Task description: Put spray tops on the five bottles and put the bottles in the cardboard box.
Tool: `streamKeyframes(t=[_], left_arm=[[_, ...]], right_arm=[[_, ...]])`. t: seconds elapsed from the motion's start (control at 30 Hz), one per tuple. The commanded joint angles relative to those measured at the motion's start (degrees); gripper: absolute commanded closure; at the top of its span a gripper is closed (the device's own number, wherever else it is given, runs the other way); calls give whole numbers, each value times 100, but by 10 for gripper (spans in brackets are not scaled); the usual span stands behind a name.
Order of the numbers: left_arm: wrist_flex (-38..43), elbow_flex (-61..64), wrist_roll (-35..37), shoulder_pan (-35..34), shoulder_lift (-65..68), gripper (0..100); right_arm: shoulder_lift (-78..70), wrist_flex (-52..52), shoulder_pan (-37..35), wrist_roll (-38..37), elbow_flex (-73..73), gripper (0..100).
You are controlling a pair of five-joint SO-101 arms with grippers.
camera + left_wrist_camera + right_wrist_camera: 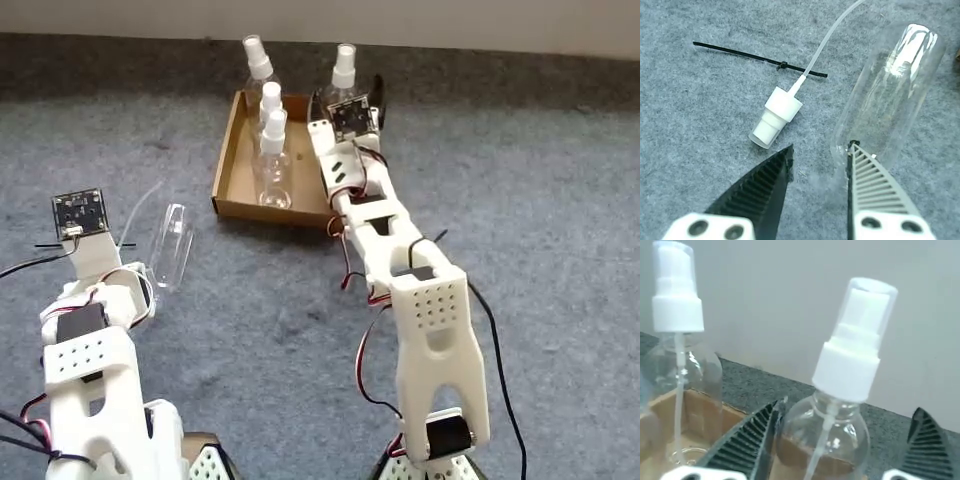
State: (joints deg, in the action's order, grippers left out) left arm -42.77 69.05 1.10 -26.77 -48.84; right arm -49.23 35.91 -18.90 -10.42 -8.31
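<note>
Left wrist view adds one loose spray top (776,117) by my spread left hand (822,146). Four capped bottles (274,165), one bare bottle (172,245); right hand (847,409) spread.

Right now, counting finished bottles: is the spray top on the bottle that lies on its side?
No, the spray top lies loose on the carpet, apart from the bottle.

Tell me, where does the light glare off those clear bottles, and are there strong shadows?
Left wrist view: white streaks of glare run along the lying bottle. Right wrist view: a faint sheen on the near bottle, against a pale wall. High view: soft, even light, with weak shadows on the carpet.
</note>
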Motion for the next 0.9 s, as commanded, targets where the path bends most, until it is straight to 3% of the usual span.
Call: streamKeyframes(t=[0.0, 0.2, 0.4, 0.57, 0.7, 0.87], left_arm=[[105, -13, -26, -31, -57, 825], [105, -13, -26, 40, -57, 825], [105, -4, -26, 40, -57, 825], [105, -4, -26, 40, -57, 825], [105, -4, -26, 40, -57, 825], [79, -145, -26, -48, -92, 825]], right_arm=[[752, -330, -48, -44, -330, 666], [1349, -1147, -31, 273, -330, 666], [1771, -1297, -66, 273, -382, 666], [2176, -2193, -92, 273, -1051, 666], [2580, -3486, -207, 281, -2053, 666], [3099, -6360, -611, 273, -3213, 666]])
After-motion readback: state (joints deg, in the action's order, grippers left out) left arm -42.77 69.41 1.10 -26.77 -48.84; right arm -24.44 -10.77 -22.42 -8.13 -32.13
